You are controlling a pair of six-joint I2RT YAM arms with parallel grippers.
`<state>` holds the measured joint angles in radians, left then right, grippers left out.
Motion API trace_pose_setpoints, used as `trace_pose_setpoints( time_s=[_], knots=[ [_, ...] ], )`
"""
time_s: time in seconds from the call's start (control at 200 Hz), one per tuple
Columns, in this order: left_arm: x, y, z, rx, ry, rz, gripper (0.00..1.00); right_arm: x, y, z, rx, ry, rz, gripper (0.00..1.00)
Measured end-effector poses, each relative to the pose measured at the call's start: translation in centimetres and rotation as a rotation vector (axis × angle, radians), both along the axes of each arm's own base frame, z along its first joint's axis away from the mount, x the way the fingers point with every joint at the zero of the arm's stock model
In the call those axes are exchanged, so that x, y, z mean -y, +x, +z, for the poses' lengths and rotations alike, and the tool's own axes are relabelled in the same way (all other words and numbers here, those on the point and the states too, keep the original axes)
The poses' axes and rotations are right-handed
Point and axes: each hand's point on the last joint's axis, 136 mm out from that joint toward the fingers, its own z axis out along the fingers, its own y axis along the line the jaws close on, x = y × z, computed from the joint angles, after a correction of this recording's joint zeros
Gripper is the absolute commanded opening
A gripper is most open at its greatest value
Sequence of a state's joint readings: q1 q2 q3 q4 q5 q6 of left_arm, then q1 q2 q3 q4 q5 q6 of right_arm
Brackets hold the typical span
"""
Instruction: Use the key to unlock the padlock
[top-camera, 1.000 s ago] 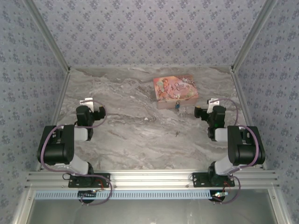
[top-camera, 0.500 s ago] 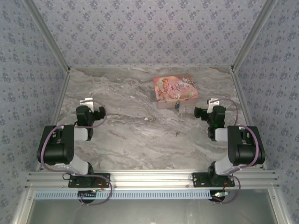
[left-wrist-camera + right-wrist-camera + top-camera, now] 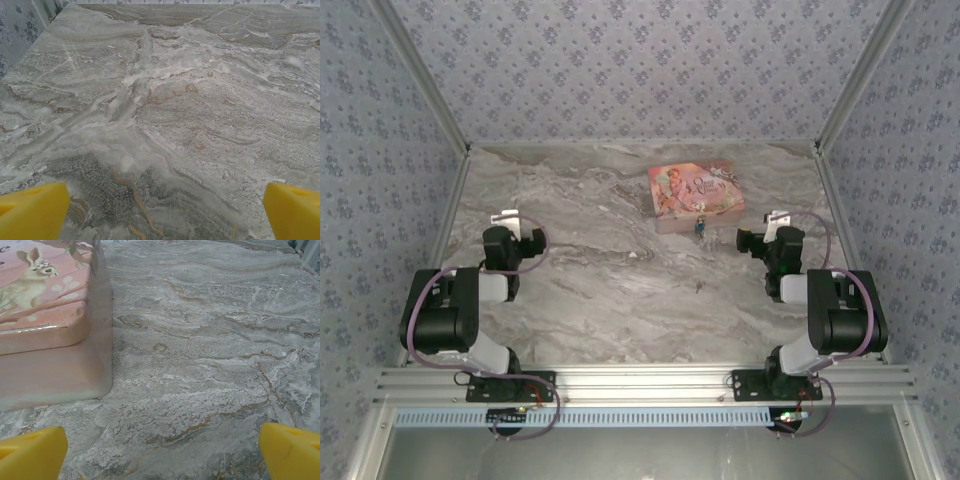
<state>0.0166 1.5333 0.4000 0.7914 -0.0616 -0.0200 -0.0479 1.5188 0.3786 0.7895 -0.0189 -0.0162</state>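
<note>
The tiny teal-blue padlock (image 3: 700, 227) hangs at the front face of the pink picture box (image 3: 695, 195), too small to show detail. A small dark speck (image 3: 698, 288) lies on the marble nearer the arms; I cannot tell whether it is the key. My left gripper (image 3: 165, 215) is open over bare marble at the table's left, its yellow fingertips (image 3: 32, 210) far apart. My right gripper (image 3: 162, 452) is open too, with nothing between its fingers, just right of the pink box's corner (image 3: 50, 335). In the top view both grippers (image 3: 512, 228) (image 3: 767, 228) rest folded back near their bases.
Patterned walls and metal frame posts close in the marble table (image 3: 600, 290) on three sides. The pink box sits at the back, right of centre. The arm bases are bolted to the rail (image 3: 640, 385) at the near edge.
</note>
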Motion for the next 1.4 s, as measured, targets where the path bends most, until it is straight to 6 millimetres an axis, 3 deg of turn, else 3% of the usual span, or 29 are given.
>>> trace_pose_setpoints(
  time_s=[0.11, 0.215, 0.28, 0.415, 0.525, 0.605, 0.705, 0.799, 0.894, 1.029, 1.149, 1.259, 1.399],
  knots=[
    [-0.1, -0.6, 1.1, -0.005, 0.008, 0.013, 0.99, -0.1, 0.0, 0.0, -0.005, 0.002, 0.003, 1.00],
    [-0.2, -1.3, 5.2, 0.077, -0.003, 0.030, 0.99, 0.1, 0.3, 0.5, -0.049, 0.006, 0.002, 1.00],
    [0.1, -1.4, 8.2, 0.139, -0.038, 0.038, 0.99, 0.2, 0.9, 2.5, -0.046, 0.007, -0.001, 1.00],
    [1.6, -0.8, 13.3, 0.196, -0.160, 0.028, 0.99, -0.3, 1.5, 8.9, 0.003, 0.032, 0.010, 1.00],
    [4.9, -0.4, 15.0, 0.160, -0.262, -0.046, 0.99, -2.0, 0.3, 12.6, -0.010, 0.070, 0.051, 1.00],
    [8.2, -0.9, 14.8, 0.110, -0.321, -0.127, 0.99, -3.5, -1.4, 13.4, -0.065, 0.103, 0.087, 1.00],
    [12.5, -2.4, 13.4, 0.020, -0.380, -0.231, 1.00, -5.6, -4.2, 12.3, -0.187, 0.137, 0.138, 0.95],
    [16.0, -3.8, 12.8, -0.031, -0.439, -0.312, 1.00, -7.7, -7.2, 9.4, -0.357, 0.152, 0.189, 0.89],
    [18.1, -4.8, 12.4, -0.052, -0.501, -0.352, 0.99, -10.1, -10.0, 6.7, -0.510, 0.149, 0.251, 0.83],
    [19.3, -5.2, 10.8, -0.100, -0.553, -0.353, 0.99, -13.1, -12.5, 3.0, -0.686, 0.104, 0.334, 0.76],
    [19.6, -5.1, 9.9, -0.129, -0.569, -0.341, 1.00, -14.3, -13.4, -0.6, -0.830, 0.055, 0.366, 0.68],
    [19.6, -5.1, 9.9, -0.130, -0.582, -0.335, 0.99, -15.0, -13.5, -3.0, -0.921, 0.021, 0.387, 0.58],
    [19.6, -5.1, 9.9, -0.133, -0.591, -0.329, 0.99, -16.2, -12.4, -4.0, -0.966, 0.009, 0.417, 0.52]
  ],
)
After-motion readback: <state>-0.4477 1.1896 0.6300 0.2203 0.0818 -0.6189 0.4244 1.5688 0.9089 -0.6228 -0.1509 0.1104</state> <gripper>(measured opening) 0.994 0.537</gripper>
